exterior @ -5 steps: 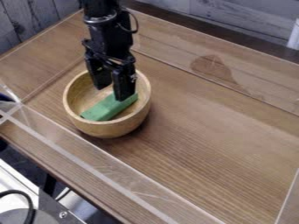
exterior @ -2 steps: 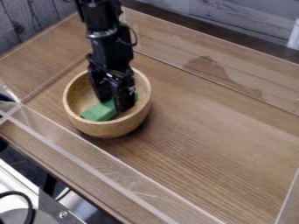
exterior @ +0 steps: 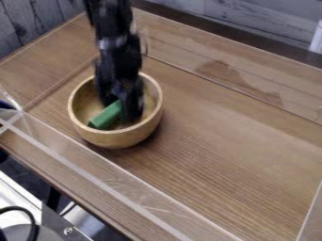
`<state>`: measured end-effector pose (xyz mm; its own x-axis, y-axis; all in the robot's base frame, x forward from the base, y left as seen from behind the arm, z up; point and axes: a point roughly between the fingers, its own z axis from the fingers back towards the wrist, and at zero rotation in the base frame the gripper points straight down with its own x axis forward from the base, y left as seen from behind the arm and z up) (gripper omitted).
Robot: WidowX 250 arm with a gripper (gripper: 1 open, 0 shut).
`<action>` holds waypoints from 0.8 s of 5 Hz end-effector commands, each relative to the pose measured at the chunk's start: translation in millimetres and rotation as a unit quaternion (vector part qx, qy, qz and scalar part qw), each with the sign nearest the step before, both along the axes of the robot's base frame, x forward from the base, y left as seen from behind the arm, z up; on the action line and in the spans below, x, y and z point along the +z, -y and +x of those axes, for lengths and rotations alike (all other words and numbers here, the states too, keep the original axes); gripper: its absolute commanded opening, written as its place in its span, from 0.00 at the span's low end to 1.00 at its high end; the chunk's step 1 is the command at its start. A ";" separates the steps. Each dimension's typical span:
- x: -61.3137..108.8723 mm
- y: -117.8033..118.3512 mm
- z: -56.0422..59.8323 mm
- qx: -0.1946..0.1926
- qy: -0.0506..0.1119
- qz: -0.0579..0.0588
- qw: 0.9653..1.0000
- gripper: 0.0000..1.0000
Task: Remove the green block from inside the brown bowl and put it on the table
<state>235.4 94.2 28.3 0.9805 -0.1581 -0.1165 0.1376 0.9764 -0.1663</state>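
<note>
One green block (exterior: pixel 105 116) in brown bowl (exterior: pixel 141 127), hand (exterior: pixel 122 98) spread wide, w/ fingers straddling block's upper end

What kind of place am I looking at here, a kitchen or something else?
Probably a robot test bench, not a kitchen: a wood-grain table fenced by clear plastic walls, with a robot arm's gripper lowered into a brown bowl.

brown bowl (exterior: pixel 116 132) walls ringing the arm, bare table (exterior: pixel 233 141) rightward

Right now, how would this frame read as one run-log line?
phase: reaching | hand: open, inside brown bowl, over green block | block: lying in bowl, not lifted | table: block not placed yet
</note>
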 end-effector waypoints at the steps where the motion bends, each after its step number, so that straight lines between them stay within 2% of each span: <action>1: 3.2 -4.6 7.6 0.007 0.021 0.014 1.000 0.00; 4: 13.3 7.0 14.7 0.028 0.019 0.016 0.999 0.00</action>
